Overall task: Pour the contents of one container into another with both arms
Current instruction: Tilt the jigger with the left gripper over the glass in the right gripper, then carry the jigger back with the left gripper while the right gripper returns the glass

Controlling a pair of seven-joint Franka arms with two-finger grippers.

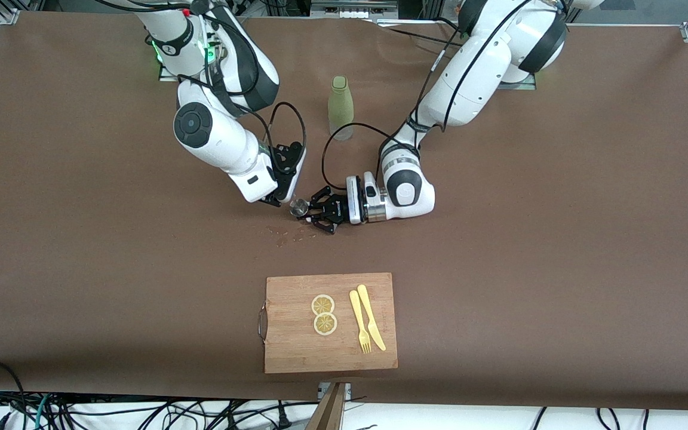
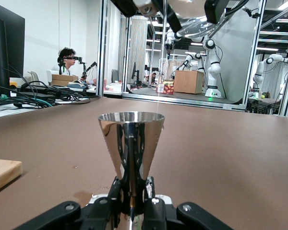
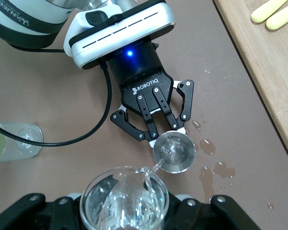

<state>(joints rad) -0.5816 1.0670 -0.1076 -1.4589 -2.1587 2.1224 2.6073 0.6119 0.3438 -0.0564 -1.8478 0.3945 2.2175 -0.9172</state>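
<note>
A small steel measuring cup (image 1: 298, 207) stands on the brown table between the two arms, and my left gripper (image 1: 313, 215) lies low along the table, shut on its narrow waist (image 2: 132, 189). My right gripper (image 1: 281, 196) hangs just above the cup, shut on a clear glass beaker (image 3: 125, 200) that is tilted spout-down. A thin stream of water runs from the beaker's lip into the cup's mouth (image 3: 174, 151). In the left wrist view the cup (image 2: 130, 141) stands upright with the beaker (image 2: 194, 17) overhead. Small puddles (image 3: 216, 173) lie on the table beside the cup.
A pale green bottle (image 1: 340, 107) stands farther from the front camera than the cup, between the arms. Near the front edge lies a wooden cutting board (image 1: 290, 352) with two lemon slices (image 1: 323, 314), a yellow fork (image 1: 360, 322) and a knife (image 1: 371, 316). Drops (image 1: 287, 234) spot the table.
</note>
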